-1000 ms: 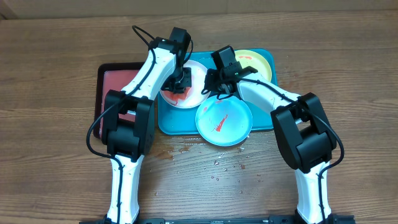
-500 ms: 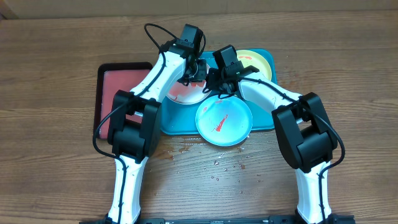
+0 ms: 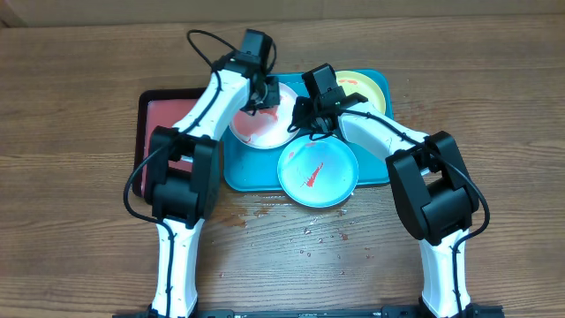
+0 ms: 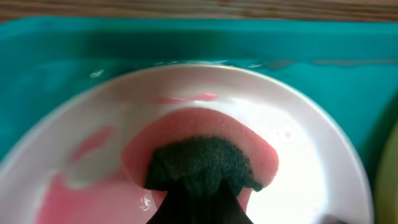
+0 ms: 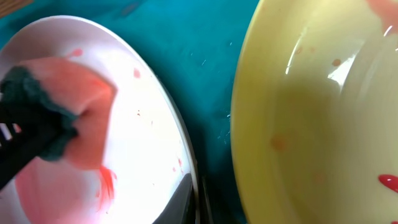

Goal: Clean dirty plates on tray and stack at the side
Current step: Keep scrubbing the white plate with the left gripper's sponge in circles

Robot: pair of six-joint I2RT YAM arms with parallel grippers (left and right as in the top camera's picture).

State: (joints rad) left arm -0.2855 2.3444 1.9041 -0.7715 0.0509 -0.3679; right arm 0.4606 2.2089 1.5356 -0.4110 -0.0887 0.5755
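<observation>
The white plate [image 3: 262, 126] lies at the left end of the turquoise tray [image 3: 243, 173], smeared pink-red, and the left gripper [image 3: 259, 99] is clamped on a pink sponge [image 4: 200, 157] with a dark green scrub face, pressed onto the plate's middle. The right gripper [image 3: 305, 129] sits at that plate's right rim and seems to pinch it, though its fingers [image 5: 179, 200] barely show. The yellow-green plate [image 3: 362, 88] lies just right of them, the pale turquoise plate [image 3: 318, 172] overhangs the tray's front edge, and a black-rimmed tray [image 3: 163, 124] lies alongside on the left.

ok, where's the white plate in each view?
Overhead: white plate just up and left of centre.
Left wrist: fills the frame, sponge on it.
Right wrist: left side, sponge at its left edge.
Shared landmark: turquoise tray beneath it.
</observation>
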